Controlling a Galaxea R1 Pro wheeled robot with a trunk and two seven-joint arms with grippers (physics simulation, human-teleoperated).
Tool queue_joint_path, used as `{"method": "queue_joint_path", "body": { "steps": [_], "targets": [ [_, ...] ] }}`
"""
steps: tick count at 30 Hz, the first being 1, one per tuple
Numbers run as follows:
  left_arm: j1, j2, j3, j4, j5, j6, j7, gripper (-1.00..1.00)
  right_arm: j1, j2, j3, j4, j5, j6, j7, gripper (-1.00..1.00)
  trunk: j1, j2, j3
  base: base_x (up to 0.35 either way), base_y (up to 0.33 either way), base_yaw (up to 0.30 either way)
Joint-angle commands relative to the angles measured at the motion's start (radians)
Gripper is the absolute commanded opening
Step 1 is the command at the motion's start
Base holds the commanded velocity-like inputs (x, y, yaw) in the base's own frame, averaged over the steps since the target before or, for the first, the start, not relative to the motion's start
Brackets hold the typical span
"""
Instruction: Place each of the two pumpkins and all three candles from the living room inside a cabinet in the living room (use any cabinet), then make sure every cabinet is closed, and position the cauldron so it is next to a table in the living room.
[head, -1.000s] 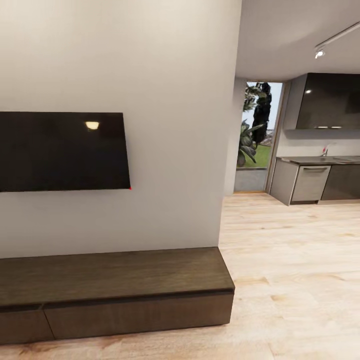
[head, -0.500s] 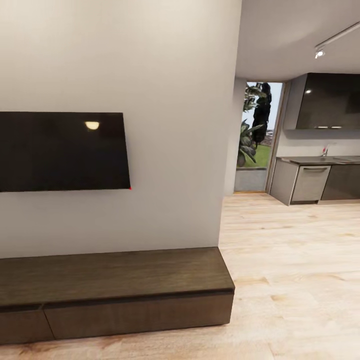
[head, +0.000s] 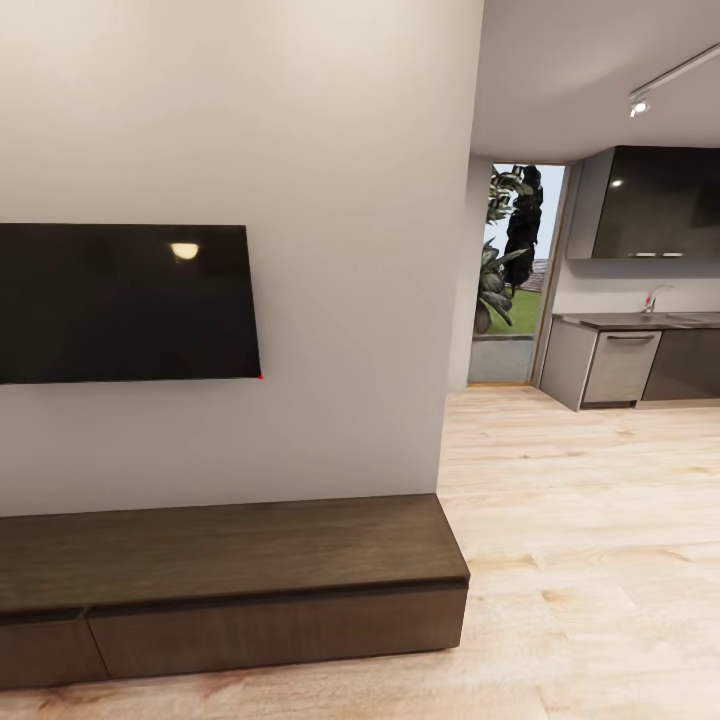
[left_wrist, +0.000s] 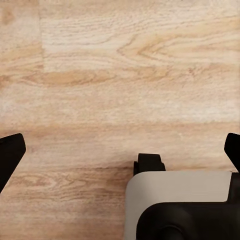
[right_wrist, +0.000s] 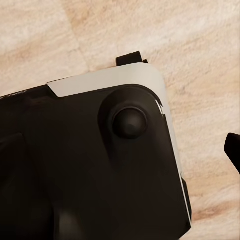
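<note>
The long, low cabinet (head: 230, 590) is seen lying lengthwise along the wall under the television (head: 125, 302), its drawer fronts shut. The left gripper (left_wrist: 120, 150) is held spread wide above the wooden floor (left_wrist: 120, 75), with only its dark fingertips (left_wrist: 10, 152) shown. Whether the right gripper is spread or pressed together cannot be told, nor can the cabinet's place relative to either gripper.

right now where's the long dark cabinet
In the head view the cabinet sits low at the lower left, against the white wall directly below the wall-mounted TV, its right end meeting the wood floor that runs toward the kitchen.

Bare cabinet (head: 230, 545) top below wall-mounted television (head: 125, 302).
</note>
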Motion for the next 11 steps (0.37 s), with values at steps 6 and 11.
{"method": "queue_joint_path", "body": {
  "steps": [6, 11],
  "targets": [
    [-0.001, 0.001, -0.008, 0.001, 0.009, -0.003, 0.0, 1.0, 0.0, 0.0, 0.009, -0.002, -0.009, 0.005, 0.002, 1.0, 0.0, -0.001, -0.001, 0.0, 0.0, 0.0],
    [-0.001, 0.001, -0.009, 0.001, 0.009, -0.004, 0.0, 1.0, 0.0, 0.0, 0.008, -0.002, -0.009, 0.005, 0.002, 1.0, 0.0, -0.001, -0.001, 0.0, 0.0, 0.0]
  ]
}}
